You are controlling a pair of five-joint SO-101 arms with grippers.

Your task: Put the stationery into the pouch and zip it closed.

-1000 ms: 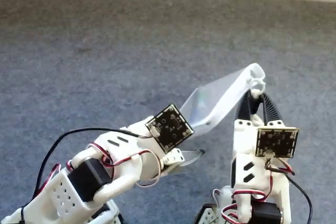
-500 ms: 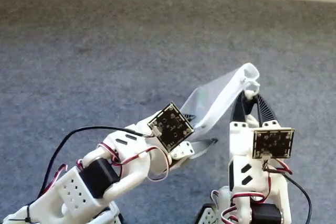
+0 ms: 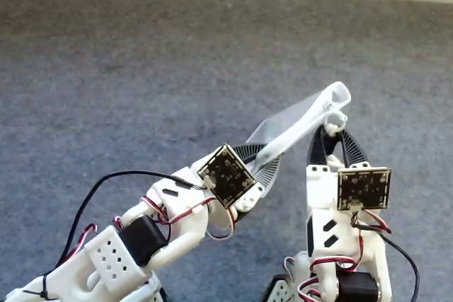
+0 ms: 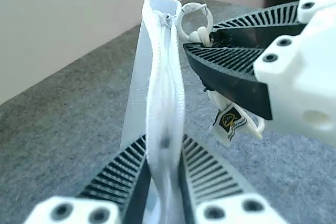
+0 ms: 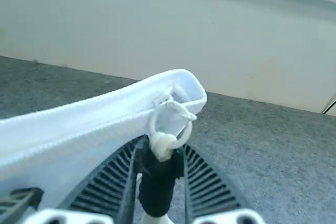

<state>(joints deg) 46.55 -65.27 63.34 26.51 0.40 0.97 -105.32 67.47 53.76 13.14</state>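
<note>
From above, the pouch hangs in the air over the grey table. It runs from near-left up to far-right. The left gripper pinches its near-left end. The right gripper is at the far-right end, just under the zip pull.

In the left wrist view, the left gripper is almost closed. The pouch stands on its edge between the two fingers, touching both. The zip line runs away from them to the zip pull at the far end. The right gripper sits just beside that end, and a small tag hangs under it. The zip looks shut all the way along, I think. I cannot tell what is inside.

In the right wrist view, the right gripper is nearly closed on the zip pull. The pull's knot sits right between the fingertips, with its ring just above them. The pouch stretches off to the left.

To do this step well, the left side should hold tight. The right side should tug straight along the zip, not up or sideways. That way the pouch is stretched flat and the zip can reach its very end.
</note>
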